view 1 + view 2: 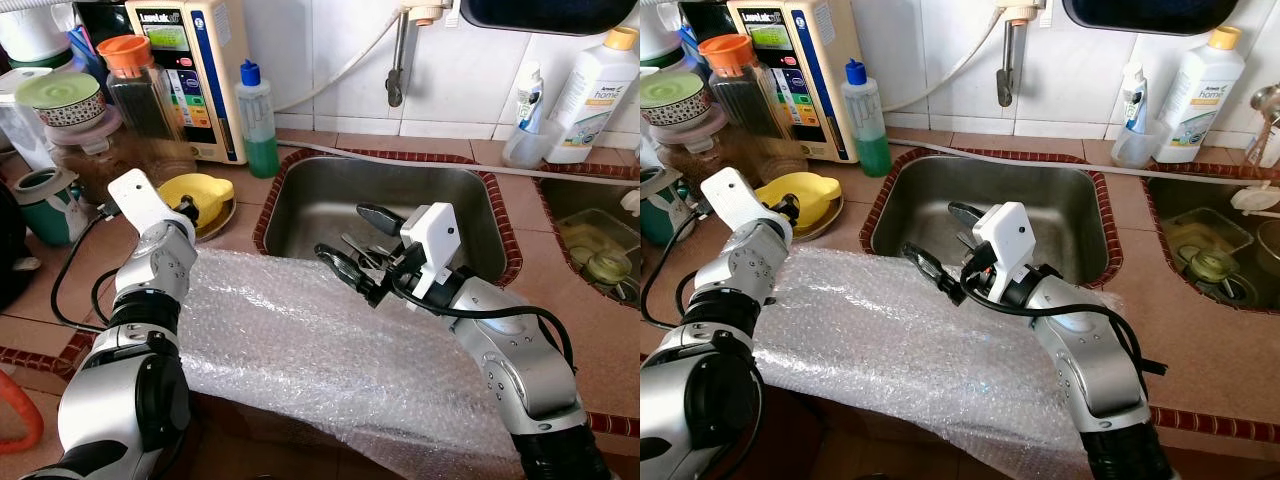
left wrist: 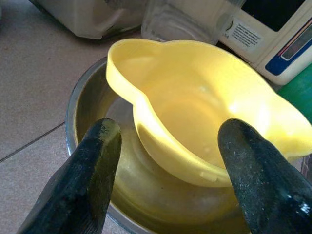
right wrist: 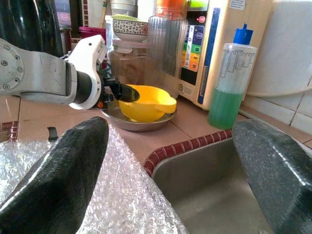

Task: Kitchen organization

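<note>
Left gripper: fingers spread apart, one on each side of the near rim of the yellow bowl, not yet closed on it.
Yellow bowl: sits tilted inside a shallow steel dish on the tiled counter, left of the sink and in front of a white appliance.
Right gripper: open and empty, held over the sink's front edge, pointing toward the left arm's work.
Bubble wrap: a wide sheet draped over the counter's front edge, lying under both forearms.
Sink contents: some utensils seem to lie on the bottom behind the right gripper, though they are too hidden to name.
Nearby: a bottle of green liquid stands just beside the appliance; jars crowd the far left.
Step in hand, judged: taking the yellow bowl from the dish.
Doing it well: one finger should go inside the rim and one outside before closing, since the wall is thin and slanted. The lift should be straight up so the dish stays put.
</note>
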Robot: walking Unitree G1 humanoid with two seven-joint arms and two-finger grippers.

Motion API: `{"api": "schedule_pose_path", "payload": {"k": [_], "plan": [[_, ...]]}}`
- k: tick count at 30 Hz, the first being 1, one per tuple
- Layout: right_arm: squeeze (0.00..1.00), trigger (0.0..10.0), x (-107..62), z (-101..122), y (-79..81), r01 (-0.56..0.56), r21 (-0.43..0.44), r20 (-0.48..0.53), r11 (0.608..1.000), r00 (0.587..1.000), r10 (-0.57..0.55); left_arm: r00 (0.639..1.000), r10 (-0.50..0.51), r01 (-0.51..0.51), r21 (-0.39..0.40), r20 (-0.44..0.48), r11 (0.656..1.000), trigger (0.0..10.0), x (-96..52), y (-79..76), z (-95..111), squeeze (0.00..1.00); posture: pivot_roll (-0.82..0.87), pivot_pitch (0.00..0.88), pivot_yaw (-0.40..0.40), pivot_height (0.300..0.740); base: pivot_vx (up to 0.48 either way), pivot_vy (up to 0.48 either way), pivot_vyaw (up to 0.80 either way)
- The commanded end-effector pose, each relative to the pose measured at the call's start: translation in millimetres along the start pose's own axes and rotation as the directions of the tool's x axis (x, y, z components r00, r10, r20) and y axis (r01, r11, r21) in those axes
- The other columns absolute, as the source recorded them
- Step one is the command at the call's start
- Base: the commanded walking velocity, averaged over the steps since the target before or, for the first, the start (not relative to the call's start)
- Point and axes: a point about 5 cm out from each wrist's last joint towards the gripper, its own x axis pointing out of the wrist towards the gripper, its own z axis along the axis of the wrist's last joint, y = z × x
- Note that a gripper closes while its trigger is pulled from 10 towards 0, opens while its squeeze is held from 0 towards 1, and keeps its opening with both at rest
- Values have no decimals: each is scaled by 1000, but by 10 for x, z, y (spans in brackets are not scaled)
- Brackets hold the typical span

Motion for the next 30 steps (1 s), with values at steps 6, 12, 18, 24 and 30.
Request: {"api": "schedule_pose_path", "payload": {"k": [6, 12, 18, 24, 30], "plan": [[0, 10000, 22, 16, 1, -2, -16, 4, 1000, 1000, 2, 997, 50, -50, 1, -54, 999, 392, 27, 67, 6, 0, 47, 0, 101, 740, 0, 0, 0], [0, 10000, 23, 13, -4, -2, -21, 2, 1000, 1000, 2, 994, 70, -72, -26, -81, 997, 0, 37, 139, -23, 0, 50, 0, 100, 740, 0, 0, 0], [0, 10000, 31, 6, -1, -5, -23, -1, 1000, 1000, 5, 993, 83, -86, -26, -81, 996, 0, 44, 195, -30, 0, 53, 0, 99, 740, 0, 0, 0], [0, 10000, 25, 0, 2, -5, -20, -1, 1000, 1000, 5, 993, 94, -97, -38, -77, 995, 0, 49, 222, -25, 0, 52, 0, 99, 740, 0, 0, 0], [0, 10000, 23, 0, 5, -6, -20, -1, 1000, 1000, 6, 993, 101, -104, -33, -63, 994, 0, 51, 232, -10, 0, 52, 0, 101, 740, 0, 0, 0]]}}
